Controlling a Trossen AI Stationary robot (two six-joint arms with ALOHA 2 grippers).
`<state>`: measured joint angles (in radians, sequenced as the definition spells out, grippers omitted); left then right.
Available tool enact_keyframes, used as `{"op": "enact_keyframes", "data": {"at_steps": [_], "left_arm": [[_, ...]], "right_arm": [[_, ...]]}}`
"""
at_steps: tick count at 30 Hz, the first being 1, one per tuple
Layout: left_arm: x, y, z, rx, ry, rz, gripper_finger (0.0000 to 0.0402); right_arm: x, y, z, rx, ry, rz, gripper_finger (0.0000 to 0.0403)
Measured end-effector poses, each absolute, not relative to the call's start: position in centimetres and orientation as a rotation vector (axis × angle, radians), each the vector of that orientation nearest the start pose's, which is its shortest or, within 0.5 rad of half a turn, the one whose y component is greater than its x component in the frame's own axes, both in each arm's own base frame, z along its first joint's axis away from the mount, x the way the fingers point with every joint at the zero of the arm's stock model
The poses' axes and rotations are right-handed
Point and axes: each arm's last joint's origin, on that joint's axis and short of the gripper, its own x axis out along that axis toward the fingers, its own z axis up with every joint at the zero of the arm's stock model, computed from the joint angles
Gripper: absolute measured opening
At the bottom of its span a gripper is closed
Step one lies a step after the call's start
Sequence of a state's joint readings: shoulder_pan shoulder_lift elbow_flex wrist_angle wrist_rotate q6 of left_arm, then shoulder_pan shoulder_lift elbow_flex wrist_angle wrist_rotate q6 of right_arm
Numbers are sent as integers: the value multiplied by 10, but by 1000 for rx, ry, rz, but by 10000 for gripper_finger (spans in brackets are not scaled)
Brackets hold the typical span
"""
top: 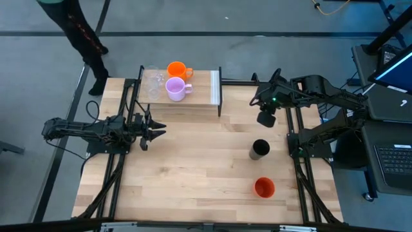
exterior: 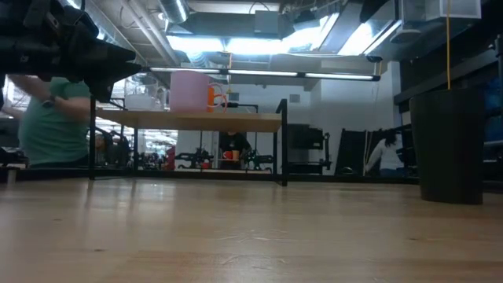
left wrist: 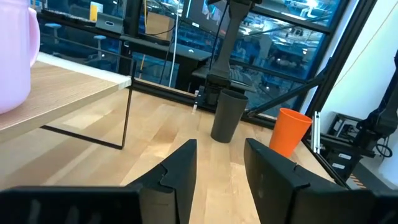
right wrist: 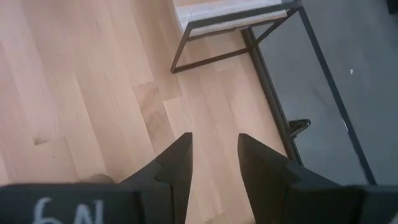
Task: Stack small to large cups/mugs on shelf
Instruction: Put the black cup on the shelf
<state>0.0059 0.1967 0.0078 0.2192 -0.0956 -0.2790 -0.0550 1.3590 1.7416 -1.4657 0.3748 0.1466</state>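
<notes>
My left gripper [top: 156, 131] hangs empty over the tabletop just in front of the shelf [top: 205, 96], fingers parted with nothing between them; the left wrist view shows the gap clear. My right gripper [top: 265, 118] is up beside the shelf's right end, also parted and empty, pointing down at bare wood. On the shelf: two clear glasses [top: 152, 84] at the left, orange mug [top: 177, 69] at the back, lilac mug [top: 175, 89] in front of it. Right third of the shelf is bare. Still off the shelf: black tumbler [top: 259, 149] on the table's right side, red-orange cup [top: 264, 187] nearer the front edge, well apart from the shelf. Step in hand, as I judge it: between placements, four vessels up, two left. Next move likely falls to the right arm, since the tumbler sits just below it: drop down, straddle the tumbler's wall or body, close, lift clear of the shelf's black leg, set it on the bare right third. Size order on the shelf I cannot judge from here.
</notes>
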Motion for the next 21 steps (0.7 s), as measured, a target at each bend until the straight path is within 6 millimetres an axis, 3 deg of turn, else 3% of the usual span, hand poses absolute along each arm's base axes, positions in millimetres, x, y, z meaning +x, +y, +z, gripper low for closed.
{"op": "enact_keyframes", "data": {"at_steps": [21], "left_arm": [[110,3,171,-280,-44,97,128]], "right_arm": [[214,-22,426,-36,1029,-466,129]]}}
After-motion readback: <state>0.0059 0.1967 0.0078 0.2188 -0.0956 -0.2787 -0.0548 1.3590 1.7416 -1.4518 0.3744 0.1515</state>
